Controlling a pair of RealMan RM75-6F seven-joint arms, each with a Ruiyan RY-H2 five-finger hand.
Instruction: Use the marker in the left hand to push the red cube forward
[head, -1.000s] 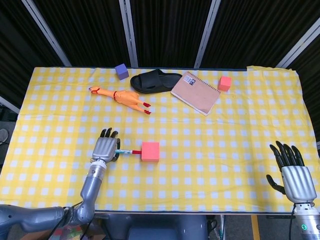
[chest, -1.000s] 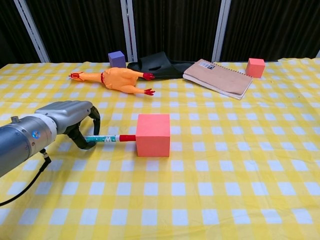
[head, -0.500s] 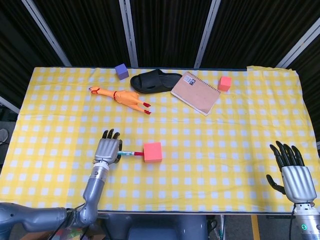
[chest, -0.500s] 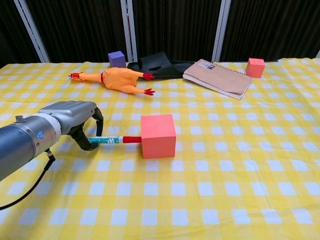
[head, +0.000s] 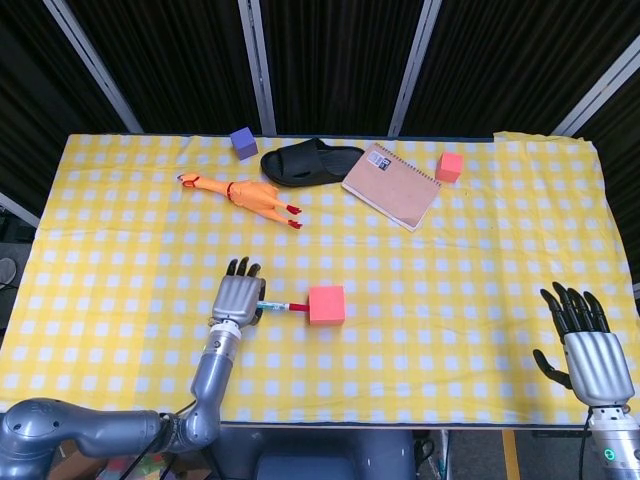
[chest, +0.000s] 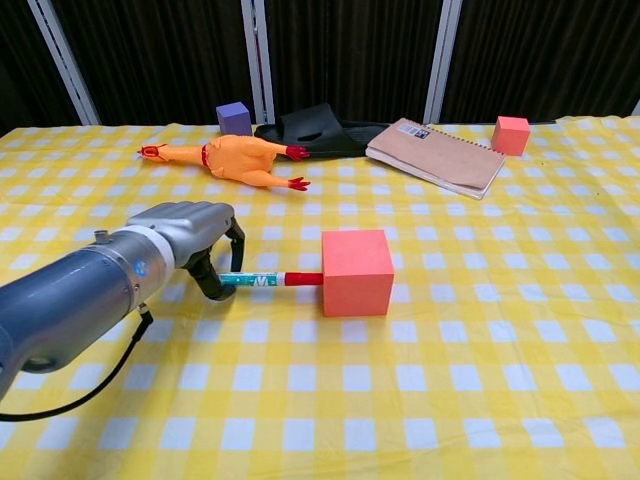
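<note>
Red cube meets your marker tip roughly centrally, left hand fingers gripping the barrel; off-axis pushing may spin it away.

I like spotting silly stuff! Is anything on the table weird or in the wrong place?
Yes: a black slipper lies at the far edge of the table beside a rubber chicken on its side. Nothing looks spilled or broken. The left robot hand holds a marker against the red cube.
</note>
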